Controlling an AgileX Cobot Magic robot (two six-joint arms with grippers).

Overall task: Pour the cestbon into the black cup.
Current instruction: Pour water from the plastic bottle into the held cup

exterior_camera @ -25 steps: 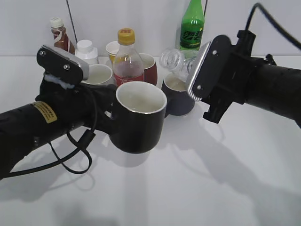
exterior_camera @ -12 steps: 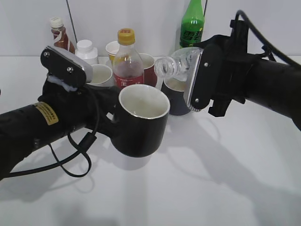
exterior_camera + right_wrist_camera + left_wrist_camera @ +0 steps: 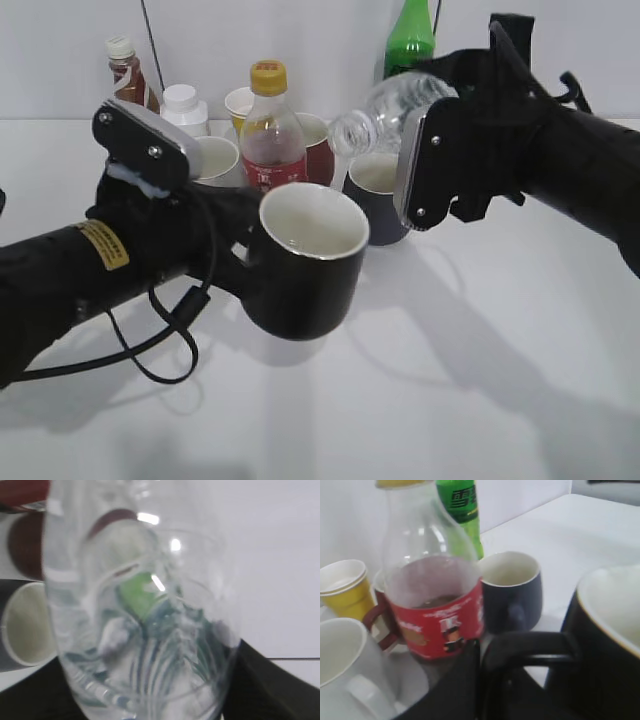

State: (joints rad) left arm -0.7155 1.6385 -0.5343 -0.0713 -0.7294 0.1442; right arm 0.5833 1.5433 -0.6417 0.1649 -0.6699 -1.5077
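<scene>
The exterior view looks down slantwise across the white table (image 3: pixel 520 380). The left wrist view sits low beside the glossy black mug (image 3: pixel 610 645), shared with exterior (image 3: pixel 305 260). The right wrist view presses against the clear plastic bottle (image 3: pixel 145 605).

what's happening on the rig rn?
Mid-pour setup. The left gripper holds the black cup by its handle, lifted off the table. The right gripper holds the cestbon tipped sideways, its mouth pointing toward the cup but not yet over it. No water visible in the cup.

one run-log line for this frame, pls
phase: pre-pour | left gripper: shut on black cup handle, cup lifted | right gripper: shut on cestbon, tilted, mouth left, above navy mug | no water stream visible
</scene>
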